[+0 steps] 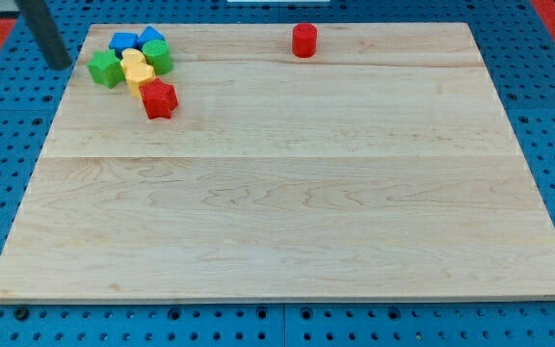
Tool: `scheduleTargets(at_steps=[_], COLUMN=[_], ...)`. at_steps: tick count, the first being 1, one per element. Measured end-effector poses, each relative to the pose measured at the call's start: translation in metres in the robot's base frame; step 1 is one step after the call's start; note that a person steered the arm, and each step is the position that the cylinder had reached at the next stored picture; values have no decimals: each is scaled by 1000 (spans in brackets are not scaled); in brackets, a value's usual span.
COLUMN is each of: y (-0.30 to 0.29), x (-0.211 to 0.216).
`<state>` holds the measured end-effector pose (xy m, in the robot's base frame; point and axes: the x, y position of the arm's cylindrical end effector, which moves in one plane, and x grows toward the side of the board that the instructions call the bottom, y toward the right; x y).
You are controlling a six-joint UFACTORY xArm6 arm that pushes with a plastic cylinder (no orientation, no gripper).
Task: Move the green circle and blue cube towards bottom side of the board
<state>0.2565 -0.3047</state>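
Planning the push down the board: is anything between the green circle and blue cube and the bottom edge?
Yes. The yellow block and red star sit just below the green circle and blue cube. Beyond them nothing blocks the way. My tip is left of the cluster.

No text, labels, brands, numbers or signs can be read anywhere.
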Motion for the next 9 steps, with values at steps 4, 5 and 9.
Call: scheduleTargets(at_steps=[4,5,9], y=[110,133,277], x=[11,20,105])
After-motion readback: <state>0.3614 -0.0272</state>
